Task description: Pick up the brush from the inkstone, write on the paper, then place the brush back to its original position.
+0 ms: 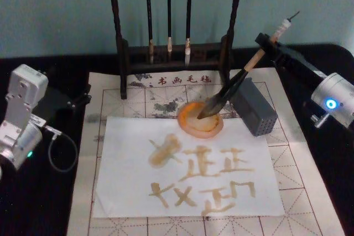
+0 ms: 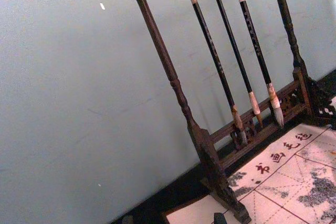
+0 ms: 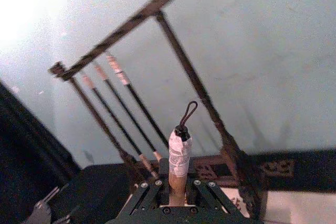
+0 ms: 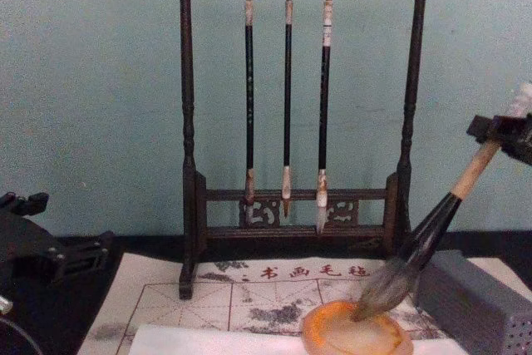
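Clamped on the brush (image 1: 235,81) handle, the right end effector (image 1: 269,43) should, I think, lift the bristles off the inkstone (image 1: 186,120) before writing on the paper; the left end effector (image 1: 67,102) idles aside.

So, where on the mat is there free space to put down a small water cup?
Free: the mat right of the paper, on the robot's side of the grey block; also the narrow strip between paper and left gripper. Crowded: around the inkstone, where the right gripper holds the brush.
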Controlling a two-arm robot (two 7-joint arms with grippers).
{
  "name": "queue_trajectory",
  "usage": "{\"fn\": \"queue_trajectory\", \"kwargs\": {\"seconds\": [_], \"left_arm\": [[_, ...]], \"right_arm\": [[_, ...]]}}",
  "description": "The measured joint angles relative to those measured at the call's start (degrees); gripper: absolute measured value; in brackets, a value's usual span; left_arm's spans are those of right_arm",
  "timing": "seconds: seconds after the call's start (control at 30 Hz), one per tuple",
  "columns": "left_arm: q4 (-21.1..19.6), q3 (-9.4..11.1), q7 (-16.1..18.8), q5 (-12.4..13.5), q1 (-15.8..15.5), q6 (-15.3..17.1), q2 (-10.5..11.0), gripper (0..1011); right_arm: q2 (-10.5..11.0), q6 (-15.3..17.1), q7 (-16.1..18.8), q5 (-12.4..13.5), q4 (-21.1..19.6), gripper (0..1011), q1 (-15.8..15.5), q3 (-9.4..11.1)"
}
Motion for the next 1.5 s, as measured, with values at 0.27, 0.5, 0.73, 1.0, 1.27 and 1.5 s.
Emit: {"fn": "queue_trajectory", "kwargs": {"seconds": [0.27,0.5,0.73,1.0,1.27,1.5], "left_arm": [[0.0,0.0,0.0,0.0,0.0,0.0,0.0,1001],[0.0,0.0,0.0,0.0,0.0,0.0,0.0,1001],[0.0,0.0,0.0,0.0,0.0,0.0,0.0,1001],[0.0,0.0,0.0,0.0,0.0,0.0,0.0,1001],[0.0,0.0,0.0,0.0,0.0,0.0,0.0,1001],[0.0,0.0,0.0,0.0,0.0,0.0,0.0,1001]], "right_arm": [[4.6,-4.2,8.7,-4.5,-2.9,183,-2.0,-0.4],[8.3,-7.9,16.0,-7.6,-5.3,183,-4.8,0.3],[11.8,-11.9,22.4,-10.2,-8.3,183,-8.3,1.5],[13.7,-14.2,26.7,-10.8,-9.8,183,-11.2,2.8],[14.6,-15.1,29.9,-10.7,-9.8,183,-12.3,3.4],[15.3,-16.0,32.4,-11.2,-9.4,183,-12.4,3.3]]}}
